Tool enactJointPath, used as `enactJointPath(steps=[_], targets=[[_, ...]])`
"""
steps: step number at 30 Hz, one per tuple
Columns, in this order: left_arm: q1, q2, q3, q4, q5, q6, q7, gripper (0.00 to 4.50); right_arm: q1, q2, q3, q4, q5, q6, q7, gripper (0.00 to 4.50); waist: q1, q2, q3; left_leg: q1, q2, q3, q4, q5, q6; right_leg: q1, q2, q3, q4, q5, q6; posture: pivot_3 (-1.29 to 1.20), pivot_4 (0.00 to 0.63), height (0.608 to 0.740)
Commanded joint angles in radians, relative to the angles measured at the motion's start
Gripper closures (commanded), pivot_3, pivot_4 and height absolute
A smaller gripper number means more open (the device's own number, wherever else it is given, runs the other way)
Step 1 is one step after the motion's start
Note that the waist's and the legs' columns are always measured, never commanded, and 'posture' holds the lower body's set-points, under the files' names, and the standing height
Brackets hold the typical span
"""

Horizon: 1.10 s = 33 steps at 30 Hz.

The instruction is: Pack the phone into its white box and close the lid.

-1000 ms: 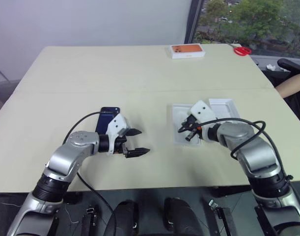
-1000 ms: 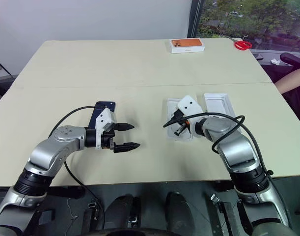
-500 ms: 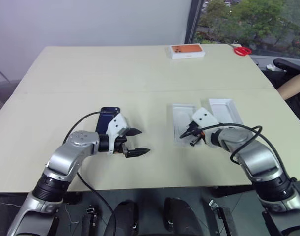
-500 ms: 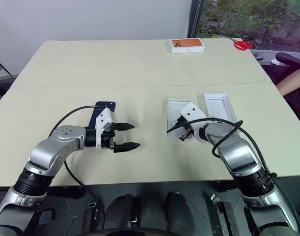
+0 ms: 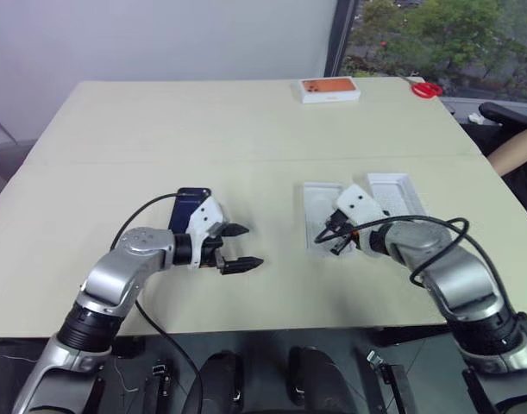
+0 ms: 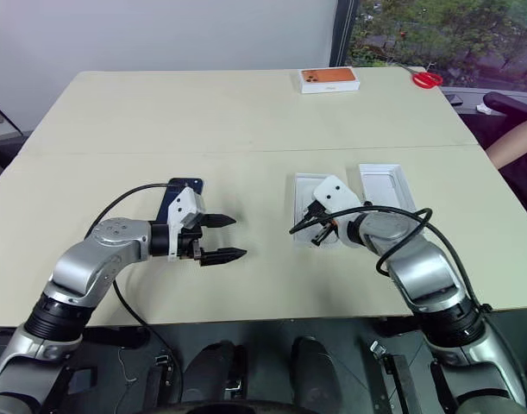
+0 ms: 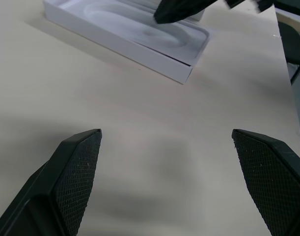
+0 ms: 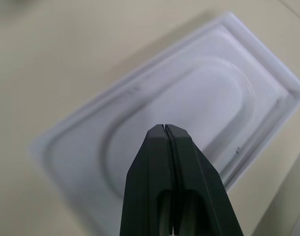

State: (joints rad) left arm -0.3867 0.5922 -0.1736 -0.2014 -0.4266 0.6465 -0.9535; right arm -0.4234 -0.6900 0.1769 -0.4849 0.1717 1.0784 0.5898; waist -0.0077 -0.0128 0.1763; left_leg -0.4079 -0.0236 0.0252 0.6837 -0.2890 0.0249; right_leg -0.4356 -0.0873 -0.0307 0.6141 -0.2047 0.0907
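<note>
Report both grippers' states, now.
Left gripper: jaws open, holding nothing.
Right gripper: jaws closed, holding nothing, over the white insert.

A: What sat at the far edge of the worktop (image 5: 246,129)?
B: An orange-topped white box (image 5: 329,89), lying flat. Red-handled scissors (image 5: 424,88) lay near it, toward the window corner.
A: Anything off the worktop?
B: A person's arm (image 5: 513,148) showed at the right edge, and trees (image 5: 436,34) stood outside the window.
</note>
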Motion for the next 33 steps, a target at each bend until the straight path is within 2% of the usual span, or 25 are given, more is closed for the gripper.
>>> enactJointPath(steps=[1,8,18,33], targets=[[-0.006,0.01,0.03,-0.034,-0.022,0.005,-0.006,0.0,0.019,-0.026,-0.033,-0.082,0.04,0.016,0.029,4.48,0.0,0.0,0.0,0.0,0.0,0.0,0.0,0.0,0.0,0.0,0.0,0.0,0.0,0.0,0.0,0.0,0.15,0.74],[-0.014,0.007,0.028,-0.032,-0.021,0.01,-0.007,0.0,0.072,-0.051,-0.006,-0.118,0.075,0.023,0.052,4.48,0.0,0.0,0.0,0.0,0.0,0.0,0.0,0.0,0.0,0.0,0.0,0.0,0.0,0.0,0.0,0.0,0.15,0.74],[-0.014,0.0,0.028,-0.037,-0.02,0.015,0.0,0.0,0.047,0.006,0.026,0.018,0.038,0.007,-0.025,4.48,0.002,0.0,0.0,0.0,0.0,0.0,0.0,0.0,0.0,0.001,0.0,0.0,0.0,0.0,0.0,0.0,0.15,0.74],[-0.02,-0.012,0.023,-0.038,-0.017,0.014,0.001,0.0,0.056,0.033,0.039,0.061,0.009,-0.024,-0.073,4.48,0.003,-0.001,0.0,0.001,0.0,0.0,0.0,0.0,0.0,0.001,0.0,0.0,0.0,0.0,0.0,0.0,0.15,0.74]])
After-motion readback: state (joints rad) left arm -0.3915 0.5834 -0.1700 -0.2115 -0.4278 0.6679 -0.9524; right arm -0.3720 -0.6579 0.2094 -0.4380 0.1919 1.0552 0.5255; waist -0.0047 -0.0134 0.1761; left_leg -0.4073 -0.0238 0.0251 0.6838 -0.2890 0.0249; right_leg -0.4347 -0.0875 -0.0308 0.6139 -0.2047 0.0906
